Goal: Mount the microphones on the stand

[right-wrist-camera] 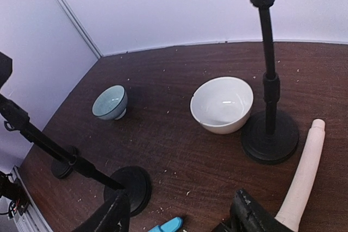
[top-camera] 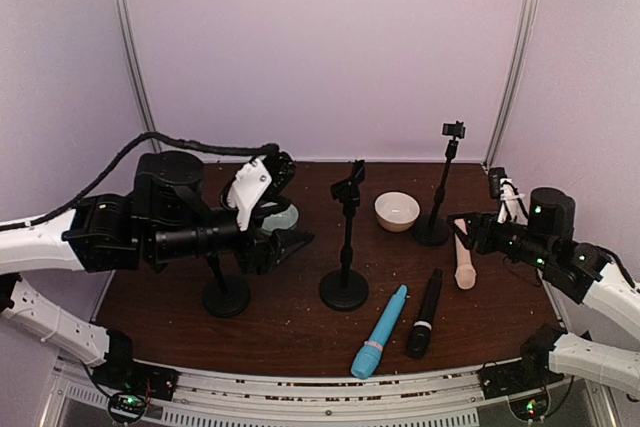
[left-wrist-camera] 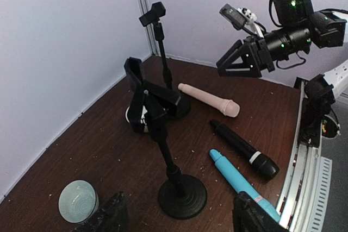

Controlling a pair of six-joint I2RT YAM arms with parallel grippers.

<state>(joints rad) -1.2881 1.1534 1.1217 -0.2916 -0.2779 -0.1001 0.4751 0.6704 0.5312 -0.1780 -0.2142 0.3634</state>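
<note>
Top external | left pincer (left-wrist-camera: 179, 217) spread, empty | right pincer (right-wrist-camera: 176, 215) spread, empty | smooth cream-beige microphone (top-camera: 465, 263) lies flat

The tabletop (top-camera: 290, 332) looks like dark brown wood grain with a low sheen, dusted with pale crumbs. The stands (top-camera: 345, 247) are matt black, their round bases smooth. The light blue microphone (top-camera: 380, 332) is smooth, satin plastic; the black microphone (top-camera: 424, 313) matt with a silvery band; the cream microphone (top-camera: 464, 259) smooth and dull. The white bowl (right-wrist-camera: 217, 126) and the pale blue-green bowl (right-wrist-camera: 110, 101) look glazed and glossy.
</note>
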